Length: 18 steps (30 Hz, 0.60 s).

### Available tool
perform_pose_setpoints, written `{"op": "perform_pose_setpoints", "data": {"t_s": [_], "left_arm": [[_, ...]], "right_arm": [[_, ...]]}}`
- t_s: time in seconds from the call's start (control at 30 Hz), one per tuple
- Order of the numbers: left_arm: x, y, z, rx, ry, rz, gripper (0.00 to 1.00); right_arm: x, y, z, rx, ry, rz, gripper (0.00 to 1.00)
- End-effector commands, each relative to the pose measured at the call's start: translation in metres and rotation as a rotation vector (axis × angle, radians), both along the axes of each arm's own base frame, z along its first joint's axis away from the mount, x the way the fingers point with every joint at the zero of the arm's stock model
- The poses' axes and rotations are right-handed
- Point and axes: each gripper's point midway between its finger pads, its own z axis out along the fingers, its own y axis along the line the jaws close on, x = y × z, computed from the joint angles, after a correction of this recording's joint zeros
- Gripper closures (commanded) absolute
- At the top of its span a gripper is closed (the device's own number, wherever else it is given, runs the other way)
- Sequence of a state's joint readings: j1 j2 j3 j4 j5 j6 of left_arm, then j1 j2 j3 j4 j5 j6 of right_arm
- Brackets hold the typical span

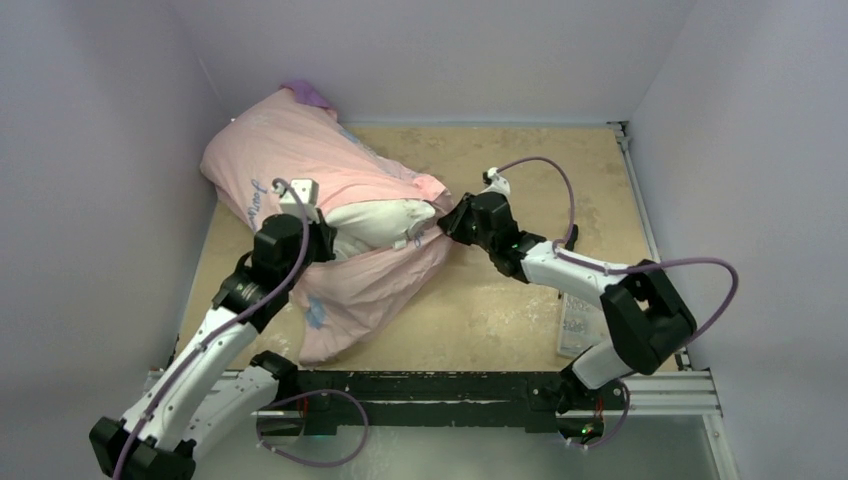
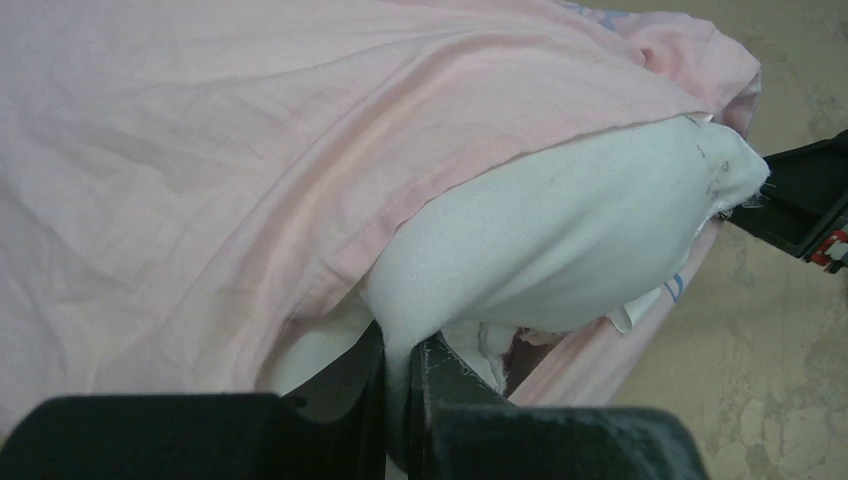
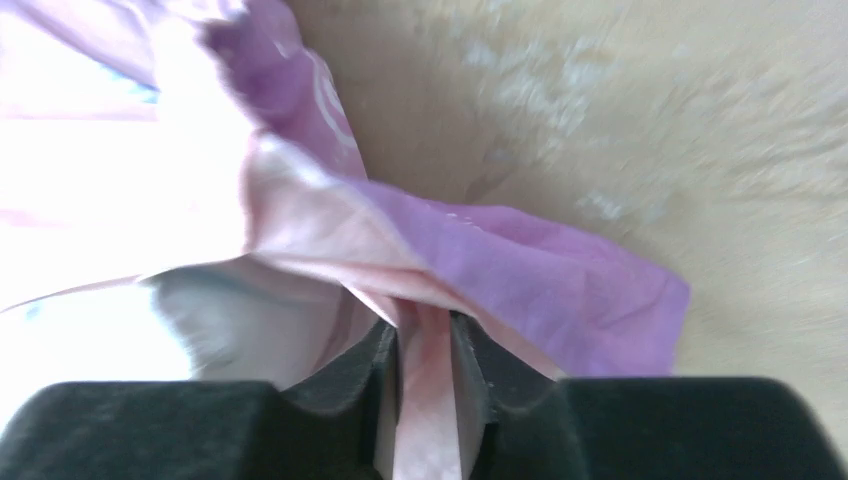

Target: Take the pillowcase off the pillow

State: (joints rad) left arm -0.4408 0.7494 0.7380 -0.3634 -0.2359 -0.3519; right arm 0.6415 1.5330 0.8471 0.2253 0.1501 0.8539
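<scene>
The pale pink pillowcase (image 1: 290, 150) lies bunched at the left of the table, its open mouth facing right. The white pillow (image 1: 375, 222) bulges out of that mouth. My left gripper (image 1: 325, 240) is shut on a pinch of the white pillow (image 2: 560, 230), seen between its jaws in the left wrist view (image 2: 400, 375). My right gripper (image 1: 450, 222) is opening on the pillowcase edge at the mouth; in the right wrist view (image 3: 425, 335) pink cloth runs between the jaws and the purple face (image 3: 540, 270) folds over to the right.
Tan table surface (image 1: 520, 170) lies to the right and behind the cloth. A clear flat object (image 1: 578, 325) lies by the right arm's base. White walls enclose the table on three sides. The black rail (image 1: 430, 385) runs along the near edge.
</scene>
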Motion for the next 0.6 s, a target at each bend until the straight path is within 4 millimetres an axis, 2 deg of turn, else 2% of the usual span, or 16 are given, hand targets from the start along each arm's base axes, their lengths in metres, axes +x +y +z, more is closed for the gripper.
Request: {"op": "perform_pose_setpoints", "data": {"t_s": [0.0, 0.13, 0.23, 0.3, 0.4, 0.5, 0.57], "left_arm": [[0.038, -0.026, 0.058, -0.071, -0.117, -0.065, 1.00], [0.066, -0.048, 0.052, -0.078, -0.046, -0.102, 1.00], [0.085, -0.065, 0.045, -0.083, 0.005, -0.142, 1.00], [0.094, -0.074, 0.042, -0.083, 0.028, -0.162, 1.00], [0.100, -0.080, 0.031, -0.074, 0.062, -0.184, 1.00], [0.095, -0.082, 0.019, -0.061, 0.084, -0.211, 1.00], [0.090, -0.079, 0.015, -0.046, 0.085, -0.216, 1.00]], "right_arm": [[0.013, -0.048, 0.044, -0.098, -0.132, -0.119, 0.68], [0.002, -0.054, 0.073, -0.089, -0.186, -0.137, 0.56], [-0.013, -0.047, 0.104, -0.064, -0.263, -0.100, 0.47], [-0.026, -0.036, 0.126, -0.043, -0.328, -0.044, 0.41], [-0.054, -0.003, 0.151, -0.014, -0.434, 0.103, 0.29], [-0.073, 0.022, 0.163, 0.010, -0.509, 0.222, 0.19], [-0.083, 0.037, 0.166, 0.011, -0.554, 0.291, 0.18]]}}
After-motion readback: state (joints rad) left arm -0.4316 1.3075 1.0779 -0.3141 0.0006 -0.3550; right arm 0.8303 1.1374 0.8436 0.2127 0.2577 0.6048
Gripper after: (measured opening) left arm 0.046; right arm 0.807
